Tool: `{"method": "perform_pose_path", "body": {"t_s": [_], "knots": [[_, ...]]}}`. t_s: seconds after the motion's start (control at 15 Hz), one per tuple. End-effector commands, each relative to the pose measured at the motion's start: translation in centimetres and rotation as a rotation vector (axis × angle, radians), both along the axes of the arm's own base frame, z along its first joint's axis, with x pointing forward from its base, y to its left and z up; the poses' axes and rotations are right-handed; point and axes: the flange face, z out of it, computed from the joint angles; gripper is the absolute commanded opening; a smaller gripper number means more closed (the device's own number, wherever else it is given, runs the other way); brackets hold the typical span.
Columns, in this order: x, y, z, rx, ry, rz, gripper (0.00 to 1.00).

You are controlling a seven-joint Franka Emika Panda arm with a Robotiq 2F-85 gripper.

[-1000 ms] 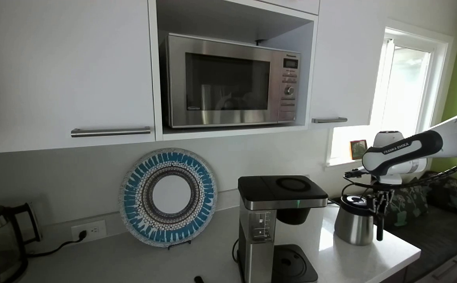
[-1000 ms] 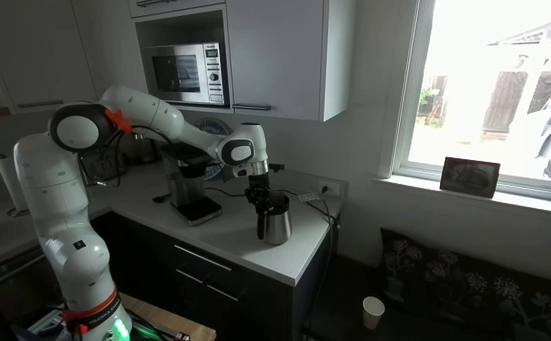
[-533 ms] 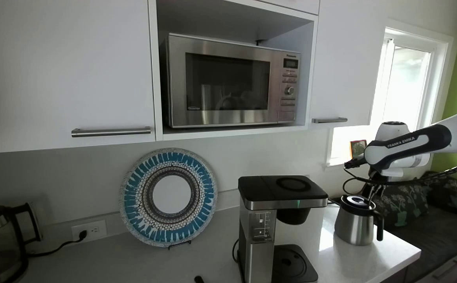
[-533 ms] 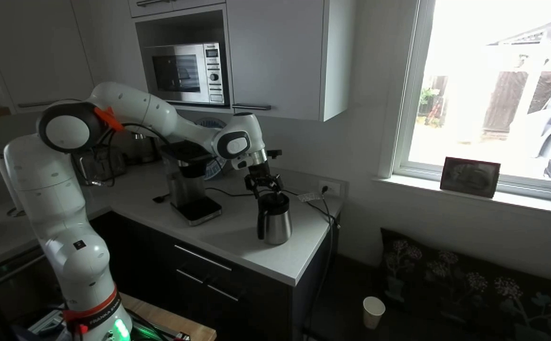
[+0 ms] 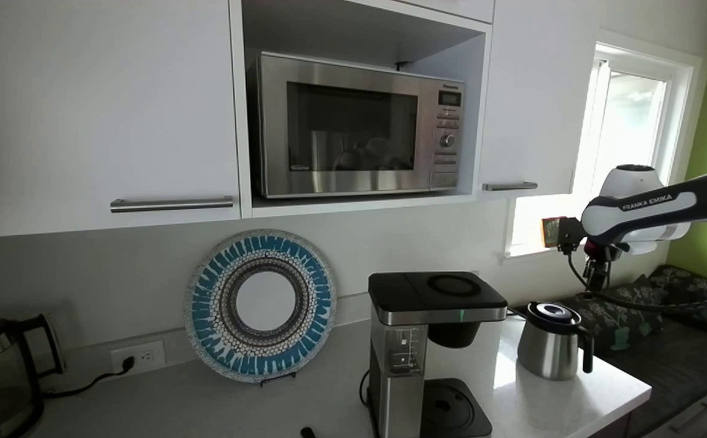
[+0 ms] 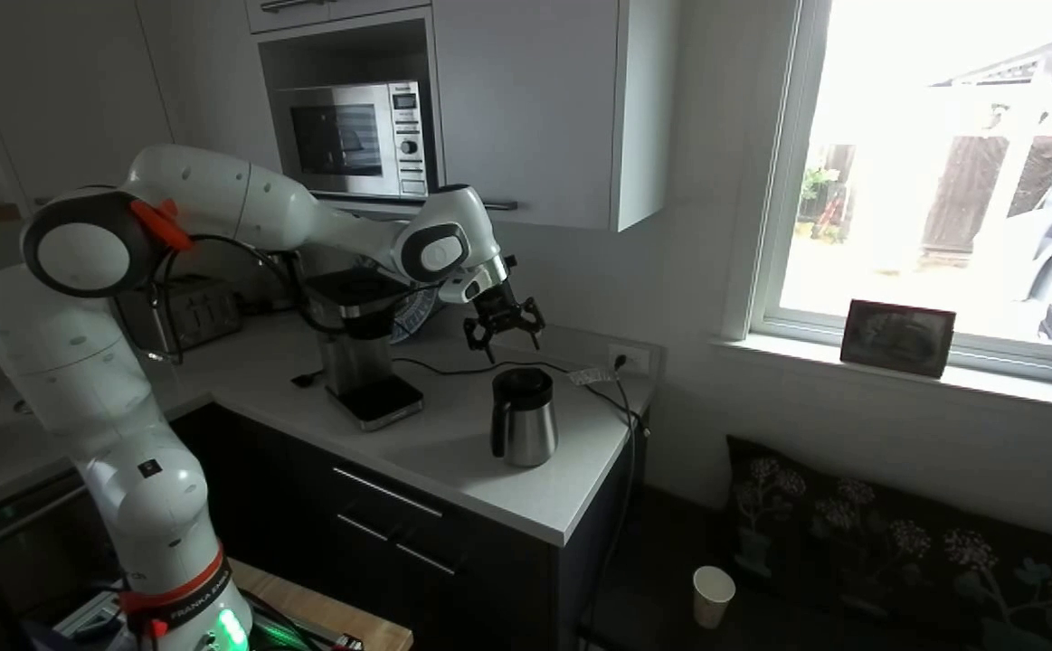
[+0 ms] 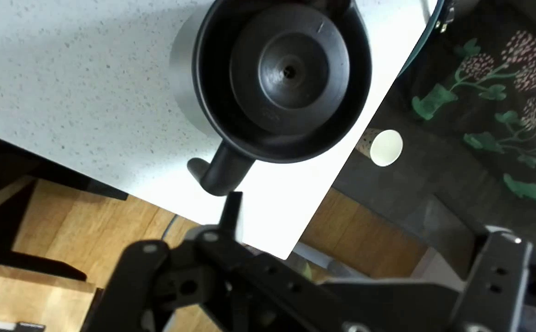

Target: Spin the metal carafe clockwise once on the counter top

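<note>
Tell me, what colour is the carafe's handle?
The handle is black, showing best in the wrist view.

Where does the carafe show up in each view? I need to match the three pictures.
In an exterior view: carafe at lower right, its handle on its right side.
In an exterior view: carafe just below the middle, handle on its left.
Wrist view: carafe at top middle, seen from above and cut by the top edge, handle toward lower left.
Shared landmark: the nearby counter corner.

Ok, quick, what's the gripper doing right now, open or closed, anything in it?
Gripper: open, holding nothing, clear of the metal carafe.
</note>
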Motion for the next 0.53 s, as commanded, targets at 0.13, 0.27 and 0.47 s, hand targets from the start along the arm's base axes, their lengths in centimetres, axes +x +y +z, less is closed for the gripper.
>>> {"method": "perform_pose_path", "body": {"t_s": [0.13, 0.27, 0.47], "knots": [[-1.9, -0.6, 2.2, -0.035, 0.051, 0.319, 1.00], [-2.2, -0.7, 2.7, -0.044, 0.080, 0.436, 1.00], [-2.2, -0.9, 3.9, -0.051, 0.114, 0.612, 1.00]]}}
